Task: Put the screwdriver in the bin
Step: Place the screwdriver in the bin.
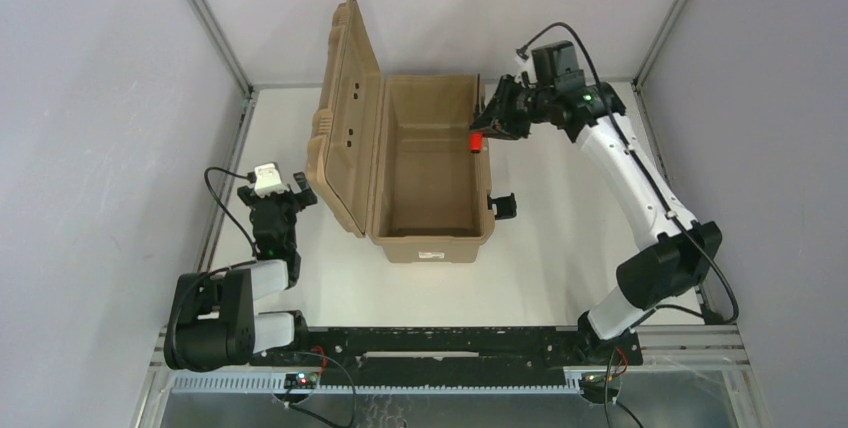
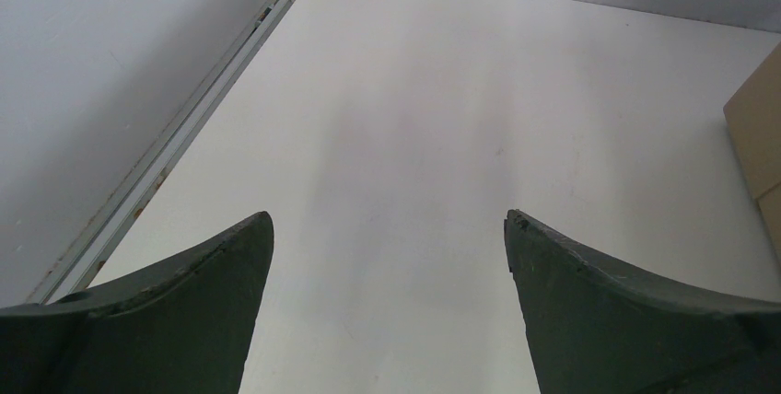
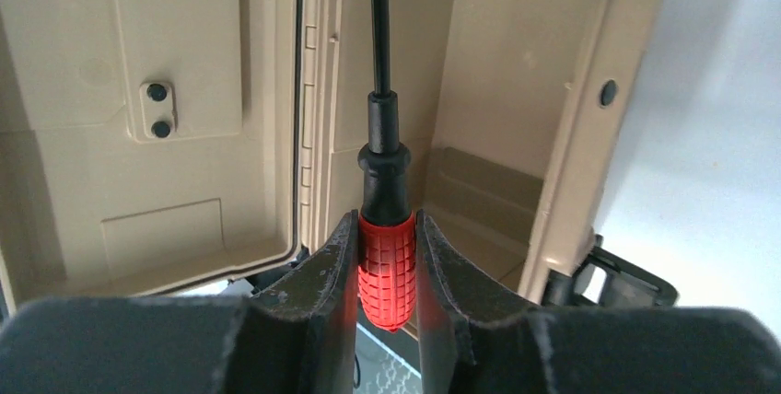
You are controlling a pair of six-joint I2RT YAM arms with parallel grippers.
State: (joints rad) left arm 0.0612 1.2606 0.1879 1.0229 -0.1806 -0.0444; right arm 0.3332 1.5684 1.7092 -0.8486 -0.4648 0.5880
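Observation:
The screwdriver (image 1: pixel 477 140), with a red handle and a black collar, hangs over the right wall of the bin (image 1: pixel 430 246), a tan box whose ribbed lid (image 1: pixel 345 118) stands open on the left. My right gripper (image 1: pixel 490 126) is shut on the red handle. In the right wrist view the fingers of my right gripper (image 3: pixel 386 219) clamp the screwdriver (image 3: pixel 383 164) by its handle. Its thin dark shaft points to the back, along the bin's right wall. My left gripper (image 1: pixel 296 190) rests low on the table left of the lid. Its jaws stand wide apart with nothing between them (image 2: pixel 389 217).
A black latch (image 1: pixel 503 206) sticks out from the bin's right side, and it also shows in the right wrist view (image 3: pixel 617 274). A corner of the bin's lid (image 2: pixel 760 136) shows at the right edge of the left wrist view. Grey walls with metal rails (image 1: pixel 225 188) border the white table.

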